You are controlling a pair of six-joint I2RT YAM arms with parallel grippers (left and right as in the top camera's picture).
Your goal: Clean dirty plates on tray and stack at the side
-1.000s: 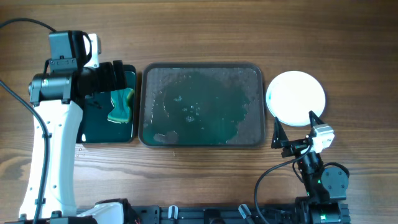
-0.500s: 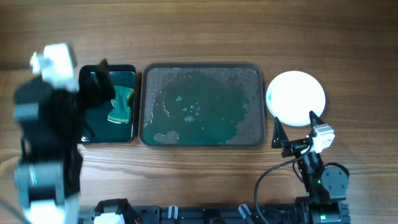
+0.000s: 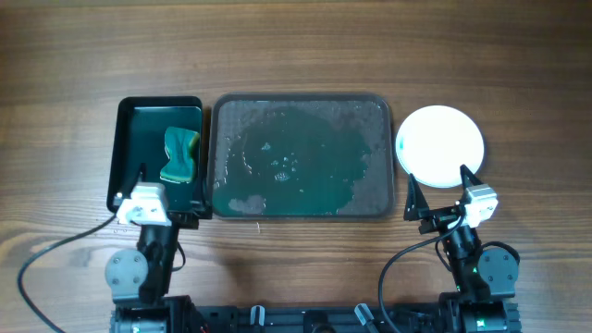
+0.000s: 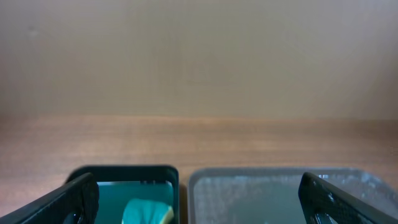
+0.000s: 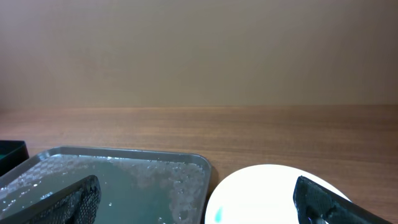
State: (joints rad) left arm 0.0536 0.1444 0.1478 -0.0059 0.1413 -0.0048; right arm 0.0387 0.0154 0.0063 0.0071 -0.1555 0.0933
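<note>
A wooden table [image 3: 296, 46] with brown, streaky grain fills the overhead view. At about 9 o'clock from its middle sits a small black tray [image 3: 115, 157], rectangular with rounded corners, its long sides running from 12 to 6 o'clock. A teal-green liquid [image 3: 143, 153] covers its floor. A sponge [image 3: 179, 155] lies in the liquid on the tray's 3 o'clock side, close to that wall. It is yellow-green along one edge and teal over the rest, and it sits slightly askew. In the left wrist view the tray's far rim [image 4: 124, 169] and the sponge's top [image 4: 146, 213] show at 6 o'clock, with a plain beige wall [image 4: 199, 56] at 12 o'clock behind the tabletop.
</note>
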